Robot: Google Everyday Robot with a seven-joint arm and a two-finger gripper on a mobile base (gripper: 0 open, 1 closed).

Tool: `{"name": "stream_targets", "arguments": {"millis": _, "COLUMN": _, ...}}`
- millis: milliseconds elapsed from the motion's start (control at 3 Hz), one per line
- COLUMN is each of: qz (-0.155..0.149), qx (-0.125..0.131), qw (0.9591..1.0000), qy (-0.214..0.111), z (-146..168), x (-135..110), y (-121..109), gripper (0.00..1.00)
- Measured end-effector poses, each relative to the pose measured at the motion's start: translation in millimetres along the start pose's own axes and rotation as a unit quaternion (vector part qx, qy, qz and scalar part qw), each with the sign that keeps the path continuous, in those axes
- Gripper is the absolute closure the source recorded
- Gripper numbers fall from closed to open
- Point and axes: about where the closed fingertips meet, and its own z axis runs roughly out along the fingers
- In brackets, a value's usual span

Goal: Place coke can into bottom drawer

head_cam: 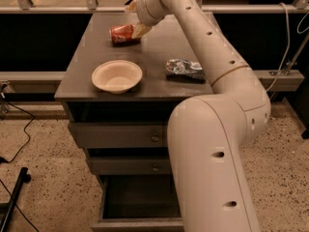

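Observation:
The coke can [121, 34] is red and lies on its side at the far left of the grey cabinet top [159, 47]. My gripper [136, 27] hangs at the can's right end, with one pale finger [140, 30] against or just beside it. The bottom drawer [140, 201] is pulled open below the two shallower knobbed drawers, and its dark interior shows. My arm runs from the lower right up over the cabinet and hides the drawer's right part.
A white bowl [117, 76] sits near the top's front left. A silver crumpled can [184, 69] lies on the right side of the top. A rail and dark windows stand behind the cabinet. Black cables [14, 144] lie on the speckled floor at left.

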Motion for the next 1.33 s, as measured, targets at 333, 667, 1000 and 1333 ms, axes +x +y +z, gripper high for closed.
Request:
{"name": "stream_targets", "arguments": {"millis": 333, "qz": 0.003, "qx": -0.015, "qw": 0.9998, "qy": -0.014, "z": 11.2, "x": 1.6, "y": 12.1, "gripper": 0.35}}
{"name": "stream_targets", "arguments": {"millis": 667, "qz": 0.007, "qx": -0.04, "qw": 0.9989, "qy": -0.023, "z": 20.2, "x": 12.3, "y": 29.6, "gripper": 0.34}}
{"name": "stream_targets", "arguments": {"millis": 1000, "qz": 0.006, "qx": -0.041, "qw": 0.9989, "qy": -0.022, "z": 24.3, "x": 13.7, "y": 29.9, "gripper": 0.35}}
{"name": "stream_targets", "arguments": {"millis": 1333, "qz": 0.009, "qx": -0.038, "qw": 0.9991, "qy": -0.015, "z": 30.9, "x": 19.3, "y": 30.3, "gripper": 0.35}}
